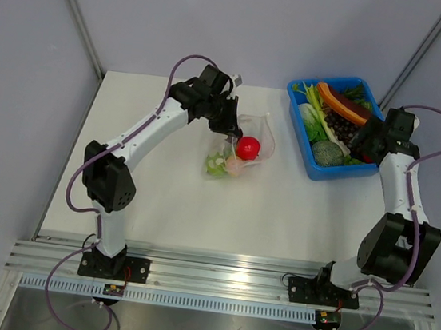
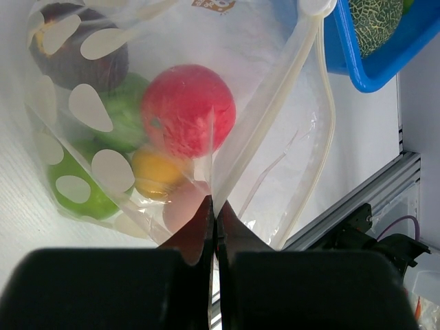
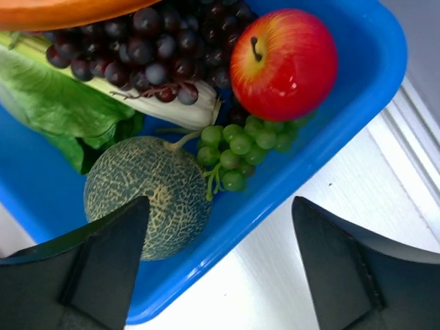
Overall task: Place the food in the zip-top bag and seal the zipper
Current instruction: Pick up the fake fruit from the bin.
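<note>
Top view: zip-top bag point(image 1: 249, 140) lies mid-table point(image 1: 160, 198), well left of the blue tray point(image 1: 320, 174). The state of its mouth is unreadable from here.

Left wrist view fills that in. The bag is clear crinkly film printed with white ovals. Inside are a red ball point(image 2: 187, 110), green pieces point(image 2: 75, 189), a yellow piece point(image 2: 157, 172) and something dark point(image 2: 72, 65) at the back. The zipper point(image 2: 271, 103) runs as a pale strip from the fingertips toward the tray corner. A second thin strip bows away from it, so the mouth gapes. Left gripper point(image 2: 214, 203) is clamped tight, with the bag edge pinched between the tips. Left arm reaches forward, wrist folded down over the bag's left edge.

Only the right wrist view shows the tray contents close: red apple point(image 3: 283, 62), dark grapes point(image 3: 151, 48), green grapes point(image 3: 237, 148), netted melon point(image 3: 155, 192), lettuce point(image 3: 62, 103). Right gripper point(image 3: 218, 206) is spread wide and holds nothing, hanging above the melon and the tray rim. Right arm is bent sharply at the elbow, wrist over the tray's near right corner.
</note>
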Controlling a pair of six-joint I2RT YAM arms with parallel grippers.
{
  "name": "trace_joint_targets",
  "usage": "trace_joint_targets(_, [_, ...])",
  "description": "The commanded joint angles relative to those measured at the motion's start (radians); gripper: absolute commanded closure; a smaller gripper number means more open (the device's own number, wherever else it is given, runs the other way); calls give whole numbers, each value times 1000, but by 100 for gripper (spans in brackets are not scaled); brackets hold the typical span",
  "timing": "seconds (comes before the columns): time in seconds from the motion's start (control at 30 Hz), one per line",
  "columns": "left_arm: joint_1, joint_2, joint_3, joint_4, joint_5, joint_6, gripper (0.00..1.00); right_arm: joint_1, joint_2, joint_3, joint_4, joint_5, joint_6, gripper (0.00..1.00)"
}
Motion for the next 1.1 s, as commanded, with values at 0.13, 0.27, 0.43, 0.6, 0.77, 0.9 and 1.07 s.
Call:
trace_joint_targets(0.13, [-5,-56,-54,87,41,33,100,-44,112,185,-35,127,-59,1])
trace_joint_targets(0.27, [-5,-39,-45,90,44,39,100,-54,206,263,-57,127,-48,0])
trace_joint_targets(0.43, [-5,-24,-28,87,46,45,100,-74,292,332,-69,110,-47,0])
trace_joint_targets(0.6, [-5,-33,-30,92,55,49,100,-84,368,382,-66,98,-71,1])
trace_joint_targets(0.77, [-5,-47,-31,92,58,52,100,-93,428,409,-64,70,-59,1])
trace_joint_targets(0.9, [-5,-53,-40,103,67,49,100,-95,470,449,-83,63,-54,1])
trace_joint_targets(1.07, [-5,-82,-65,115,35,56,100,-97,516,492,-113,62,-65,1])
